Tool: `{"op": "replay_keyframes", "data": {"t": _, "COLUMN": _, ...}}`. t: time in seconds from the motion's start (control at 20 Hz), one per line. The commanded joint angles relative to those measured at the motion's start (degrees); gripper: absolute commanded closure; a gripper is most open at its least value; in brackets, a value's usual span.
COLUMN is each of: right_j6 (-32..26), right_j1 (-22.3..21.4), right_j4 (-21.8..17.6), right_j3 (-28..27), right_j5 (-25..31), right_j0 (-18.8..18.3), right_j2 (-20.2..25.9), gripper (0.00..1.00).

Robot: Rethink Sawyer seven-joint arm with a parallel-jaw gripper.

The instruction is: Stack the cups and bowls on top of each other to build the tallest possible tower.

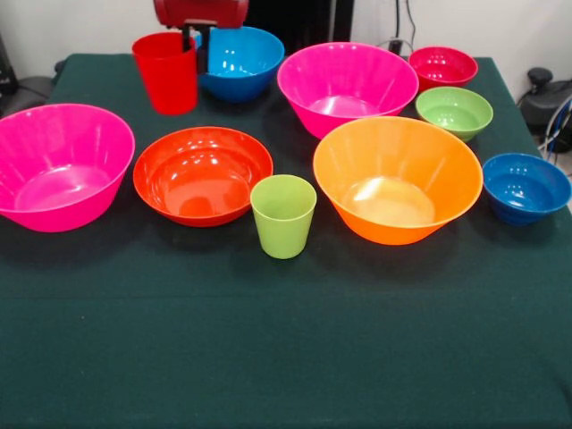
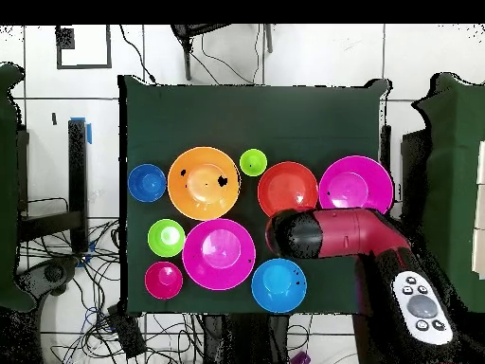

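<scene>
- End effector (image 1: pixel 191 37): at 12 o'clock, at the rim of the red cup (image 1: pixel 166 72); whether it is apart or together cannot be told.
- Bowls, e.g. orange bowl (image 1: pixel 397 179), and lime cup (image 1: pixel 283 215): all separate on the bench (image 1: pixel 286 357).
- Tower: not yet begun.

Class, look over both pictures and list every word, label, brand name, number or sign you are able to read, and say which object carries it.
None can be read.
Cups and bowls, such as the orange bowl and the lime green cup: plain, no print.
Green tablecloth: no marks.
Robot arm: its grey button panel shows round buttons, but any marks on them are too small to read.
</scene>
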Motion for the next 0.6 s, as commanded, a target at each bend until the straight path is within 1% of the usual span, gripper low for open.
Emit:
{"op": "replay_keyframes", "data": {"t": 0.05, "right_j6": 4.41, "right_j1": 1.28, "right_j4": 2.85, "right_j3": -0.23, "right_j5": 2.47, "right_j0": 5.12, "right_j2": 2.94, "gripper": 1.0}}
{"op": "replay_keyframes", "data": {"t": 0.3, "right_j6": 6.6, "right_j1": 2.61, "right_j4": 3.98, "right_j3": -1.21, "right_j5": 0.69, "right_j0": 7.95, "right_j2": 1.38, "gripper": 1.0}}
{"op": "replay_keyframes", "data": {"t": 0.4, "right_j6": 6.57, "right_j1": 3.05, "right_j4": 3.98, "right_j3": -1.37, "right_j5": -0.17, "right_j0": 8.35, "right_j2": 0.71, "gripper": 1.0}}
{"op": "replay_keyframes", "data": {"t": 0.6, "right_j6": 5.98, "right_j1": 2.43, "right_j4": 3.94, "right_j3": -1.13, "right_j5": -0.46, "right_j0": 8.93, "right_j2": 0.06, "gripper": 1.0}}
